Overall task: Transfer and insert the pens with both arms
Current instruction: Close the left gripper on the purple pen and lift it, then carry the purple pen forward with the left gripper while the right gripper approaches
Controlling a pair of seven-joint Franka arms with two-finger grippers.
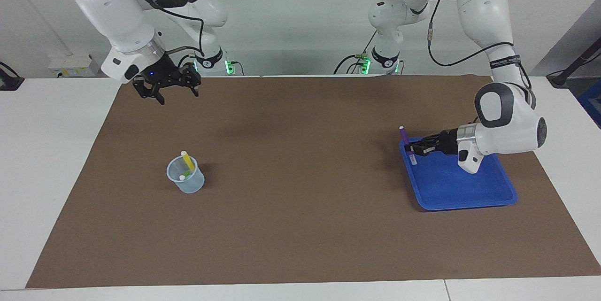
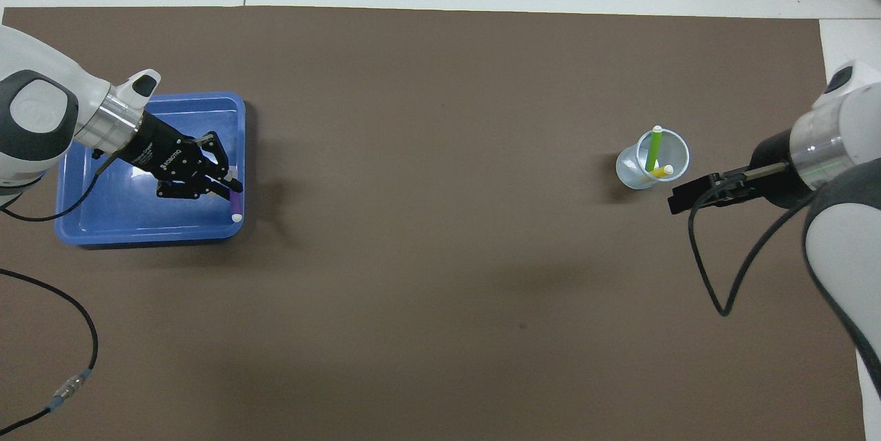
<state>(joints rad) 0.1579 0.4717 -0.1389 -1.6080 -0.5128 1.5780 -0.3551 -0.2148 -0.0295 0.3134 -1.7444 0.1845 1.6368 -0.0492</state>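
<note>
The purple pen point(image 1: 407, 145) is clamped in the left hand point(image 1: 415, 149), raised and tilted well over, nearer level than upright. It hangs over the blue tray's point(image 1: 469, 195) edge that faces the middle of the worktop point(image 1: 300, 244). The tray sits toward the left arm's end of the worktop.

The green pen point(image 2: 653, 149) and the yellow pen point(image 1: 187, 160) stand in the clear cup point(image 1: 187, 180), which sits toward the right arm's end of the worktop. The insert step for these two appears complete.

The right hand point(image 1: 168, 92) is spread wide and holds nothing. It hangs over the brown mat point(image 1: 300, 226) near the clear cup.

Hazards, as judged from this position:

- Slip in the grip. The left hand holds the purple pen low on its barrel, so the pen can pivot or drop during transit.
- Failed handover. The task calls for a transfer between arms. If the right hand closes off-centre, or the left hand releases first, the pen falls onto the mat.
- Cup upset. The cup looks light and already holds two leaning pens. A tilted third pen can strike the rim or those pens and tip the cup.
</note>
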